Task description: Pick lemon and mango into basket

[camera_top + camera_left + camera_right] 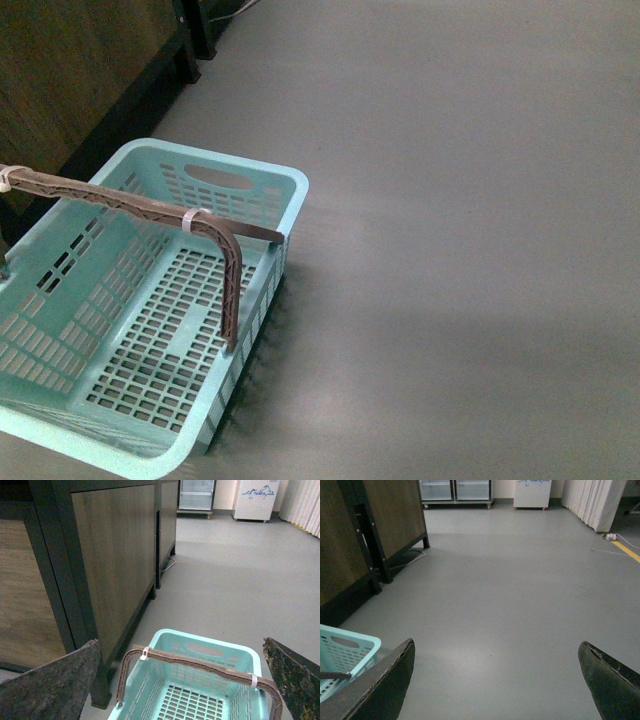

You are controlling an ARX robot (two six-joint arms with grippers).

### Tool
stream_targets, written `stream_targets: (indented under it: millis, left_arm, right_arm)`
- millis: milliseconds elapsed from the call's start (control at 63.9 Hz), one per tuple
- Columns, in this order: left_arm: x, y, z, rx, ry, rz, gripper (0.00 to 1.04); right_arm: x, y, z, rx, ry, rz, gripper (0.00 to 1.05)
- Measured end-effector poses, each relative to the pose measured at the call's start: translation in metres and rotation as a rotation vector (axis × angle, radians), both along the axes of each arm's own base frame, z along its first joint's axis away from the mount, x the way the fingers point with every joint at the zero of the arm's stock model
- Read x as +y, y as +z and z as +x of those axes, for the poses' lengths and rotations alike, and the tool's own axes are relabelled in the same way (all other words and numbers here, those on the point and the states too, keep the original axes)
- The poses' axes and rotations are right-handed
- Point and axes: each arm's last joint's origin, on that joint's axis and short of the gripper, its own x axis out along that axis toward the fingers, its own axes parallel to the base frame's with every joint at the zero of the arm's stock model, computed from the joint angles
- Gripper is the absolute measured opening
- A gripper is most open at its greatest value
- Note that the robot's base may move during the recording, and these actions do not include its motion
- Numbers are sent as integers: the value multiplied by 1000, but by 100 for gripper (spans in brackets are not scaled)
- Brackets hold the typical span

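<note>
The light teal basket [262, 180] stands on the grey floor at the lower left of the front view, with nothing in it. Its brown handle [130, 205] with white zip ties stands raised across it. The basket also shows in the left wrist view [210, 645], below my open left gripper [181, 656], and at the edge of the right wrist view [345, 645]. My right gripper [496, 651] is open over bare floor, beside the basket. Both grippers hold nothing. The lemon and the mango are out of view. Neither gripper shows in the front view.
A wood-panelled cabinet with black frame and legs [100, 570] stands next to the basket, also in the front view [80, 70]. Glass-door units [455, 490] and a white appliance [255, 500] stand far off. A yellow floor line and a cable [615, 542] lie far off.
</note>
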Motion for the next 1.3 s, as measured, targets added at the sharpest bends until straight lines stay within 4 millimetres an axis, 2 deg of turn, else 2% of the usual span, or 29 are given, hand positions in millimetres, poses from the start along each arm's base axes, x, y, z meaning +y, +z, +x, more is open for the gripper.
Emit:
stream_targets:
  millis: [423,532,658,783,877,987,1159,1300]
  left_arm:
    - [0,0,0,9,9,-10,98]
    - [-5,-2,3,419,229,-180,98]
    - [-15,-3,15,516,249,-388,98]
    - [-25,6,39,553,179,-637,98]
    - [-30,3,63,597,178,-781,98]
    - [-38,-6,96,633,188,-853,98]
    - [-48,-35,152,675,186,-920,98]
    - [-46,-64,176,726,284,-945,98]
  right_arm:
    - [0,0,0,0,0,0,96]
    - [0,0,0,0,-1,0,96]
    - [0,0,0,0,-3,0,96]
    - [0,0,0,0,-2,0,96]
    - [0,0,0,0,-3,0,96]
    - [0,0,0,0,-2,0,96]
    - [0,0,0,0,-3,0,96]
    - [0,0,0,0,-3,0,96]
